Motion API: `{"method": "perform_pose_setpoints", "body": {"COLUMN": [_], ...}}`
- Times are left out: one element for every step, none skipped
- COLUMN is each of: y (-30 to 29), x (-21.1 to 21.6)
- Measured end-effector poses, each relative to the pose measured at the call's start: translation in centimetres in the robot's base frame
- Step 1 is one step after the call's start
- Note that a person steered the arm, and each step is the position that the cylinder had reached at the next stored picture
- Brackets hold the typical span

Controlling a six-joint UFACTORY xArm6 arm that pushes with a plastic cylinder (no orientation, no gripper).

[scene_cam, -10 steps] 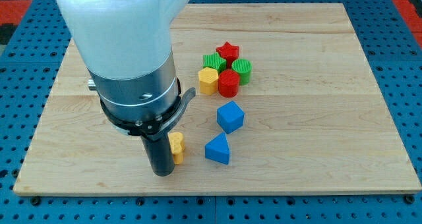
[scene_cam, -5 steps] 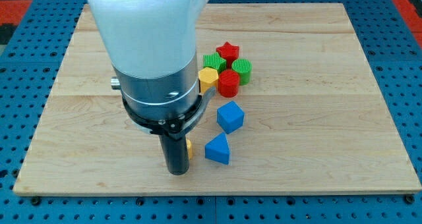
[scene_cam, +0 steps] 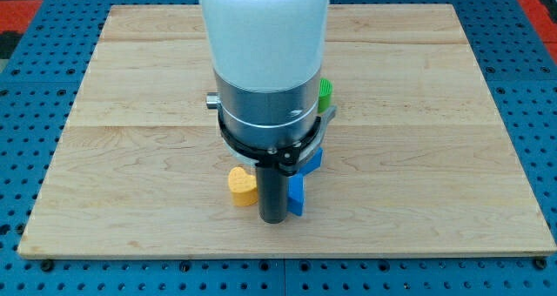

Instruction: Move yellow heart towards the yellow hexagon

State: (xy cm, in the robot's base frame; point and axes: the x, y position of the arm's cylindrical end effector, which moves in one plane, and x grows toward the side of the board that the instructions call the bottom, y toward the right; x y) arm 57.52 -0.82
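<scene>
The yellow heart [scene_cam: 242, 186] lies near the wooden surface's [scene_cam: 130, 113] bottom edge, just left of my tip [scene_cam: 274, 219]. My end effector shows; it is the rod. Blue blocks [scene_cam: 298, 194] and a green block [scene_cam: 325, 93] peek out behind the arm.

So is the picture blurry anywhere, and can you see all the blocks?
In the camera view the wooden board is evenly lit and sharp, with no glare. The yellow heart is crisp, just to the view's left of my tip. The big pale arm looks soft and hides most blocks: besides the heart, only parts of two blue blocks and a green block show.
</scene>
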Motion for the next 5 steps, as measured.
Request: {"method": "perform_pose_setpoints", "body": {"y": [-2.1,-6.3,-6.2,-4.1,-2.6], "x": [-0.4,-1.6,-5.6,-9.2,-9.1]}}
